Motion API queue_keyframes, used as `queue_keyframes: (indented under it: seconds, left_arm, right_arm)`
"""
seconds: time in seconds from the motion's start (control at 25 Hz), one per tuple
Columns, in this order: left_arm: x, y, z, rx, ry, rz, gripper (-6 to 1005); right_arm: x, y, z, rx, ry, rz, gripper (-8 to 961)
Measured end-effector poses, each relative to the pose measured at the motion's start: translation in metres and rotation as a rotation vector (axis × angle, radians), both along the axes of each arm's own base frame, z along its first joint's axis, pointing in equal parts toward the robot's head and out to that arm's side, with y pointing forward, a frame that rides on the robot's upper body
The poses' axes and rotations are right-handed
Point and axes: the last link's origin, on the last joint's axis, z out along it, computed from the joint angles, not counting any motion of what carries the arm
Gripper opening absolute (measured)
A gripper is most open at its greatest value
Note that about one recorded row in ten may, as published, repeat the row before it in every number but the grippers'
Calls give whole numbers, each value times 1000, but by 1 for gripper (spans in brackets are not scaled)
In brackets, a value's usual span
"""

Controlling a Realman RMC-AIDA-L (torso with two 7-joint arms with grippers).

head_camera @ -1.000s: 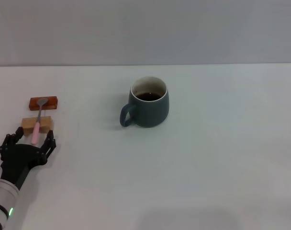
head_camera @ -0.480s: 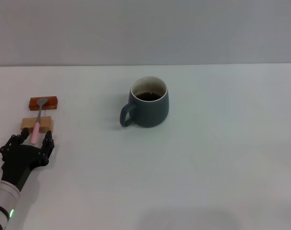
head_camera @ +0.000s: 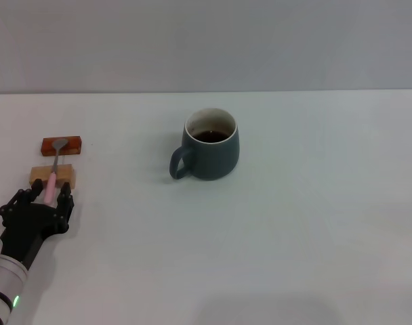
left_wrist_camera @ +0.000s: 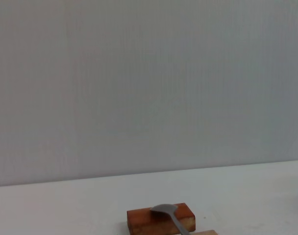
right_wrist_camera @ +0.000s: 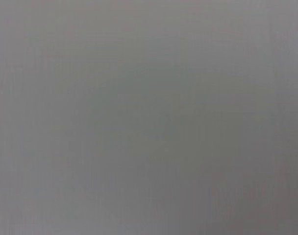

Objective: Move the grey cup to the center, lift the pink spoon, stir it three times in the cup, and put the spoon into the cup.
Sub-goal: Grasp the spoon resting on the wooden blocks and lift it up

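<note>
The grey cup [head_camera: 211, 147] stands upright near the table's middle, its handle toward my left, with dark liquid inside. The pink spoon [head_camera: 54, 169] lies at the far left across two small blocks, with its metal bowl on the red-brown block [head_camera: 74, 143] and its pink handle on the tan block [head_camera: 66, 175]. My left gripper [head_camera: 47, 198] is closing, with its fingers on either side of the handle's near end. The left wrist view shows the spoon's bowl [left_wrist_camera: 163, 209] on the red-brown block [left_wrist_camera: 139, 220]. My right gripper is out of view.
The white table [head_camera: 294, 223] runs back to a grey wall [head_camera: 206, 40]. The right wrist view shows only plain grey.
My left gripper has stayed nearly in place around the spoon's handle end and its fingers have narrowed. The spoon and cup have not moved.
</note>
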Motion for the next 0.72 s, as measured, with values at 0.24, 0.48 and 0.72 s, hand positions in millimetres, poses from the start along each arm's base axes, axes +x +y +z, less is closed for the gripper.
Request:
queue_keyframes:
  seconds: [0.24,0.48,0.72]
  left_arm:
    - [0,-1,-1,-8,2,0,485]
    - [-1,-1,-1,-9,2,1,489]
    - [-1,-1,-1,-6,1,0,416]
  right_arm:
    - [-1,-3,-1,2,4,12,818]
    - [-2,-6,-1,9,4,18,818]
    - [-1,-8,-1,10,4,15,819]
